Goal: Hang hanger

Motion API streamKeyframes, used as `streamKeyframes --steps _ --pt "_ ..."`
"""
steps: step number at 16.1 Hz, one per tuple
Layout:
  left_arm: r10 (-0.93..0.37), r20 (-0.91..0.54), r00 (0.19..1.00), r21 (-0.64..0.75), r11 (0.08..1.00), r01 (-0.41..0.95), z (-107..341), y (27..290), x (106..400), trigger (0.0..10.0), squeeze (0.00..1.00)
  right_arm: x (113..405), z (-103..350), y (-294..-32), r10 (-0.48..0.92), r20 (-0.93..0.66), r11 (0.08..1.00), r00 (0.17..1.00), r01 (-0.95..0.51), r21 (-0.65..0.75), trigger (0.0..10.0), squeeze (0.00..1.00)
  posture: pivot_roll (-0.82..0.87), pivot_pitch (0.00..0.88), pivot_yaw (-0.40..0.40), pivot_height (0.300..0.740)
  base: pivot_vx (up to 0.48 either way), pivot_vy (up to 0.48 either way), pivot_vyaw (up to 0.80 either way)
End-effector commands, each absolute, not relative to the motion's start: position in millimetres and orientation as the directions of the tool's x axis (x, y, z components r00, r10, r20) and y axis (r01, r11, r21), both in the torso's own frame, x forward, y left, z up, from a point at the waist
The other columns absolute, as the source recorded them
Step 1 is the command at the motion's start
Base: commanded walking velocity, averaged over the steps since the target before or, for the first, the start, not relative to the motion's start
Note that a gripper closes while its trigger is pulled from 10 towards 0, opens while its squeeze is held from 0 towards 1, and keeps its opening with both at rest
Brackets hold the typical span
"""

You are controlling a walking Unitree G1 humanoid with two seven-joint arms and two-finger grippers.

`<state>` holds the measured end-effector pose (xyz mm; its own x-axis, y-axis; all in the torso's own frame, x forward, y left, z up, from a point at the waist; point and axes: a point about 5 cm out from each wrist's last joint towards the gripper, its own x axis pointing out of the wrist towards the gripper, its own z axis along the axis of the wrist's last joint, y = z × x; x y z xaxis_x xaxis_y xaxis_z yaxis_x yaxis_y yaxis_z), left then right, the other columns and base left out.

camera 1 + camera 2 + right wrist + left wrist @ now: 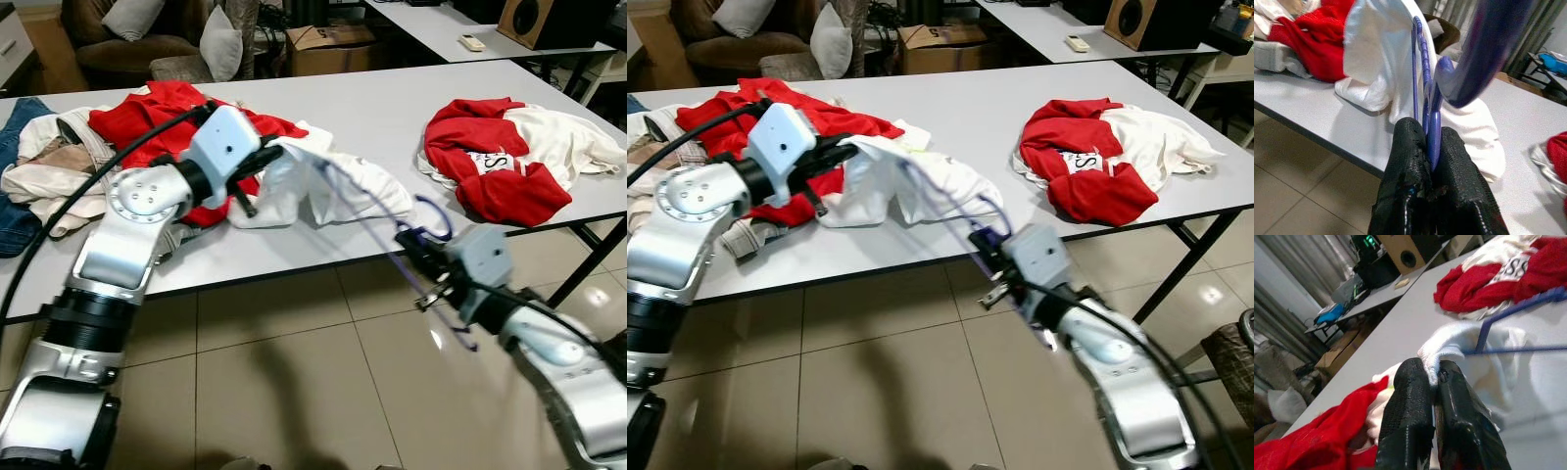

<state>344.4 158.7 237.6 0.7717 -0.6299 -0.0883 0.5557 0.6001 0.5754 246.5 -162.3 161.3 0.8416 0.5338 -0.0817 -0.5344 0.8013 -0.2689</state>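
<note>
Fingers [1447,166] of our right gripper [1430,161] are pressed together on the blue hanger [1432,122], the plastic pinched flat between the black pads just below its hook. Our left gripper [1432,382] has its fingers [1405,406] closed tight on a fold of the white garment [1488,362], with the cloth bunching out of the narrow seam between them.

In the left eye view the hanger [367,211] runs as a thin blue line from the centre of the frame down to the right gripper [421,264] at centre right, which hangs off the table's front edge over the floor. Its far end disappears into the white garment [333,186], so we cannot tell how much of it is inside the cloth. The hook is blurred and looms large in the right wrist view; its tip is cut off at the top of that frame.

The left gripper [265,162] sits left of centre, over the white table [382,108], holding the garment up by its edge. Behind it in the upper left lies a red cloth [157,113] on a heap of pale clothes [49,171], partly hidden by the arm. At the right of the table lies a red and white shirt [509,157]. A cardboard box [328,44] stands beyond the table at top centre.
</note>
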Motion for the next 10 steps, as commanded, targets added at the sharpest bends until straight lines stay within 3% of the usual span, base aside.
streamKeyframes --steps 1,4,7,9,10 --pt "-0.620 -0.098 0.778 0.611 0.580 0.539 243.9 162.5 347.2 0.0 0.00 243.4 162.2 -169.4 0.529 -0.093 0.806 0.843 -0.534 -0.257 10.0 0.00 -0.14 0.000 0.028 0.740 0.000 0.000 0.00" --pt "-0.619 -0.111 0.777 0.628 0.562 0.538 251.0 172.4 347.9 0.0 0.00 247.7 165.4 -190.6 0.471 -0.109 0.823 0.875 -0.481 -0.302 10.0 0.00 -0.14 0.000 0.031 0.740 0.000 0.000 0.00" --pt "-0.690 -0.129 0.712 0.602 0.516 0.609 252.9 169.1 340.8 0.0 0.00 257.2 168.7 -204.6 0.395 -0.110 0.847 0.912 -0.408 -0.340 10.0 0.00 -0.14 0.000 0.027 0.740 0.000 0.000 0.00" --pt "-0.762 -0.188 0.619 0.556 0.437 0.707 253.6 171.1 329.7 0.0 0.00 266.3 175.7 -216.7 0.331 -0.081 0.871 0.940 -0.337 -0.358 10.0 0.00 -0.14 0.000 0.024 0.740 0.000 0.000 0.00" --pt "-0.784 -0.167 0.598 0.528 0.441 0.726 256.0 170.7 326.9 0.0 0.00 267.4 176.4 -216.6 0.349 -0.084 0.864 0.933 -0.355 -0.358 10.0 0.00 -0.14 0.000 0.024 0.740 0.000 0.000 0.00"
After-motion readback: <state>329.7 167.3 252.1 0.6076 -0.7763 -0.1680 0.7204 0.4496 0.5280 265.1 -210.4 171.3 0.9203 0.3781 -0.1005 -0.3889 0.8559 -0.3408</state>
